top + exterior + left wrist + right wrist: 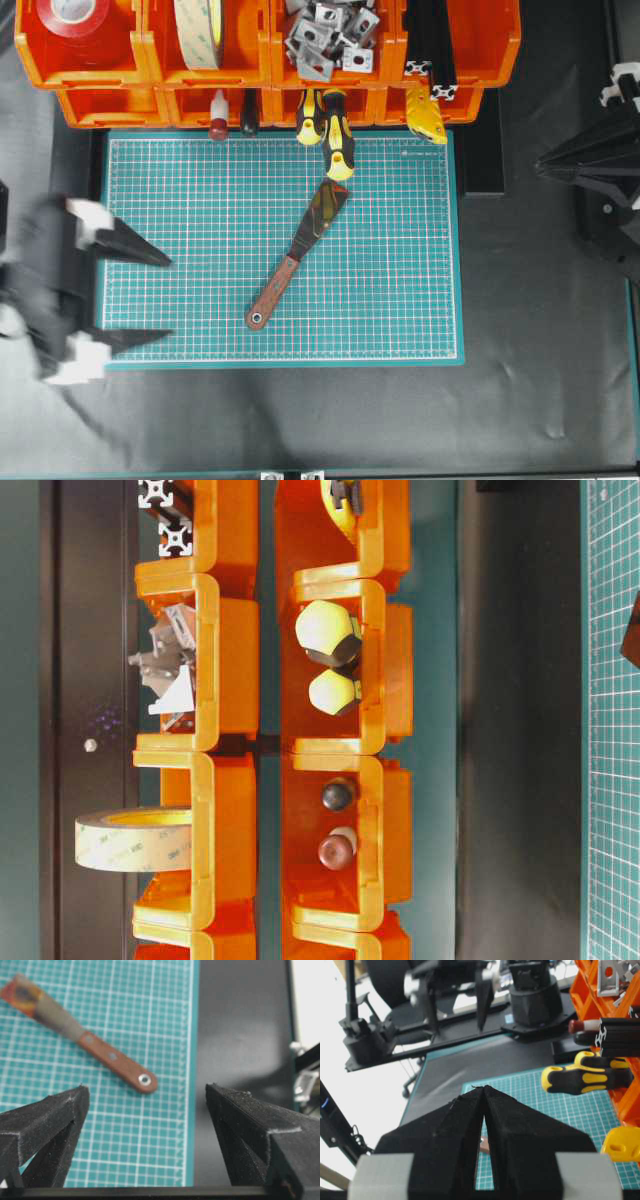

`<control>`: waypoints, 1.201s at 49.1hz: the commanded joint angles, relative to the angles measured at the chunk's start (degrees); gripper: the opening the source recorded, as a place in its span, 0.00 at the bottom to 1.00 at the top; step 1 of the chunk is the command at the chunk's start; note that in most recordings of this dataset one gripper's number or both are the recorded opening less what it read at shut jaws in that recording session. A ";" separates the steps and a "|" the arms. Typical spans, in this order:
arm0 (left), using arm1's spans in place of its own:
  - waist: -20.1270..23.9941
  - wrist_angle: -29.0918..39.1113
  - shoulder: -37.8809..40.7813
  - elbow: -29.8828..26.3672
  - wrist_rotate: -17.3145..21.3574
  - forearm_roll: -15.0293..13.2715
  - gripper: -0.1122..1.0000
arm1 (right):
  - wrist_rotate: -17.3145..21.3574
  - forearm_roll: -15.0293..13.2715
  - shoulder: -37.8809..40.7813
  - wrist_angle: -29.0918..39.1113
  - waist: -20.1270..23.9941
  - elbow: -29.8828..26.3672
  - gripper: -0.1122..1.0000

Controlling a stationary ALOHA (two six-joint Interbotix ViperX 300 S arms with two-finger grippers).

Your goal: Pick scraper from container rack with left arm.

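The overhead and left wrist views show both the one reddish-brown wooden-handled scraper (298,258), lying loose on the green cutting mat (400,300), and the empty, wide-open left tool (165,298); two yellow-and-black screwdrivers (332,132) poke from the orange plastic container rack (268,60).

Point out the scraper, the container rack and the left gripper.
scraper (296,259): overhead view, where blade meets wooden handle.
container rack (262,52): overhead view, orange wall between two upper bins.
left gripper (160,297): overhead view, gap midway between its open fingertips.

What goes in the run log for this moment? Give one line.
scraper: flat on mat, outside rack | left pincer: open, empty, above mat | right pincer: shut, empty
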 commanded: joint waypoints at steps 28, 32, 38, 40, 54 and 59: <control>-0.09 6.94 -31.55 5.71 13.01 0.18 0.92 | 0.09 0.09 0.09 0.00 -0.09 -1.93 0.11; 0.00 7.56 -33.31 6.06 13.10 0.18 0.92 | 0.09 0.09 0.09 0.00 -0.09 -1.93 0.11; 0.00 7.65 -35.07 6.86 13.10 0.18 0.92 | 0.09 0.09 0.09 0.00 -0.09 -1.93 0.11; 0.00 7.65 -35.51 7.03 13.10 0.18 0.92 | 0.09 0.09 0.09 0.00 -0.09 -1.93 0.11; 0.09 7.65 -35.68 7.47 12.74 0.18 0.91 | 0.09 0.09 0.09 -0.18 -0.09 -1.93 0.11; 0.35 7.65 -35.95 7.47 12.57 0.18 0.91 | -0.09 0.09 0.09 -0.35 -0.09 -1.93 0.11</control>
